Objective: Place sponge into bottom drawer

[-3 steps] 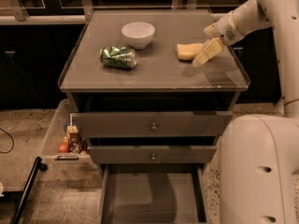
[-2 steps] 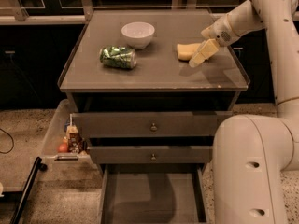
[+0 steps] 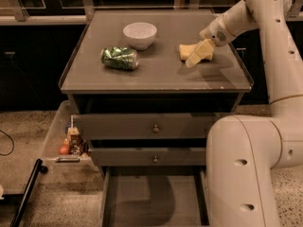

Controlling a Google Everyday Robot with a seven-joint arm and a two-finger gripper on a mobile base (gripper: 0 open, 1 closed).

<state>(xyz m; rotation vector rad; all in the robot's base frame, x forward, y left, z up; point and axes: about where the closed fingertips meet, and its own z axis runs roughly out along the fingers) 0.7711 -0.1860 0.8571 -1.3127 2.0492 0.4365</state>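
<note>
The pale-yellow sponge (image 3: pixel 185 50) lies on the cabinet's grey top, right of the centre. My gripper (image 3: pixel 197 58) hangs at the sponge's right edge, low over the top, and overlaps it in the camera view. The white arm reaches in from the upper right. The bottom drawer (image 3: pixel 156 200) is pulled out at the foot of the cabinet; its flat grey floor shows with nothing on it.
A white bowl (image 3: pixel 139 34) stands at the back middle of the top. A crushed green can (image 3: pixel 119 58) lies left of centre. The two upper drawers (image 3: pixel 154 126) are closed. A side tray (image 3: pixel 56 126) with small bottles hangs at the left. My white arm (image 3: pixel 241 174) fills the lower right.
My gripper has moved a little to the left and now overlaps the sponge's right edge. The sponge, bowl and can have not moved.
</note>
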